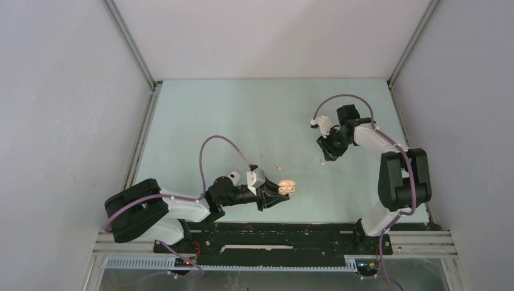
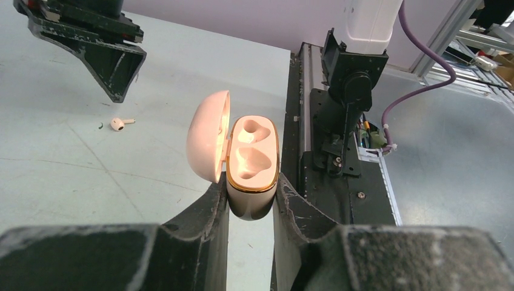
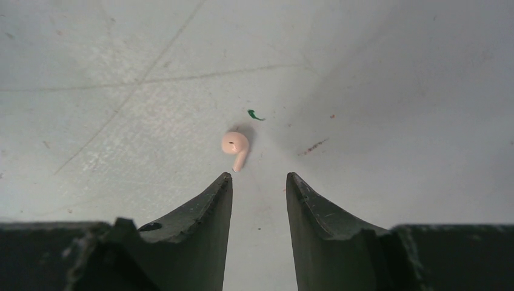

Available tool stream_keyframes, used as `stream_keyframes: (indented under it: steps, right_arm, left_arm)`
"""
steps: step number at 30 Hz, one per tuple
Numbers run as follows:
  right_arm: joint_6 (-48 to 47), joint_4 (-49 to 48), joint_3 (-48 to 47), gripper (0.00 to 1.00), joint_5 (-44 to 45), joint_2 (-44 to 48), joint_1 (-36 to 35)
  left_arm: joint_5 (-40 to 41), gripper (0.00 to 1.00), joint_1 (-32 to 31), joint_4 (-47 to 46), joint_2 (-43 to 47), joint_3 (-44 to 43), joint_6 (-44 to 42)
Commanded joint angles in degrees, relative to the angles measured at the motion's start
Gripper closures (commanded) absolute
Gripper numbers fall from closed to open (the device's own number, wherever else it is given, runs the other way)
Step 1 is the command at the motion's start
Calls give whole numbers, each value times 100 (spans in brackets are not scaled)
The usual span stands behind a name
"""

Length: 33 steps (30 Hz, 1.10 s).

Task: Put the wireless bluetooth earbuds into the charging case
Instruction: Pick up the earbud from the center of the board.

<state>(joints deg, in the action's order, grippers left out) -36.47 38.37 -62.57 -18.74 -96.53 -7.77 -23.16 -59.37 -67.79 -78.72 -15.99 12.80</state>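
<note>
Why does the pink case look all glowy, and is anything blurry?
Left wrist view: light washes out the charging case lid, so it glows; the left gripper's fingers look soft. Right wrist view: the earbud is sharp, with a small shadow beside it. Top view: that earbud is only a speck.

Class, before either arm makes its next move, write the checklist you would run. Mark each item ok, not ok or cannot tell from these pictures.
1. Pale pink oval charging case clamped in the left hand: ok.
2. Rounded pink lid of the case swung open: ok.
3. Both moulded wells in the case empty: ok.
4. Right hand open and holding nothing: ok.
5. Small pink stemmed earbud between the right hand's fingers: not ok. It lies on the pale green table just beyond the tips, off toward one finger.
</note>
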Motion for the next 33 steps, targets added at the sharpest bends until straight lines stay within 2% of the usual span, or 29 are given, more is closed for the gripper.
stream_keyframes:
  steps: [1,10,26,33]
  right_arm:
    - [-69,-72,42,59,-223,223,-299]
    - [-132,-260,43,59,555,-178,-795]
    - [-155,-198,-38,60,657,-589,-785]
    - [-135,-58,-118,68,522,-714,-714]
  left_arm:
    - [-80,99,-39,-124,50,-238,-203]
    - [-51,98,-39,-53,49,-247,-251]
    - [-87,98,-48,40,23,-309,-234]
    - [-99,98,-51,84,7,-334,-234]
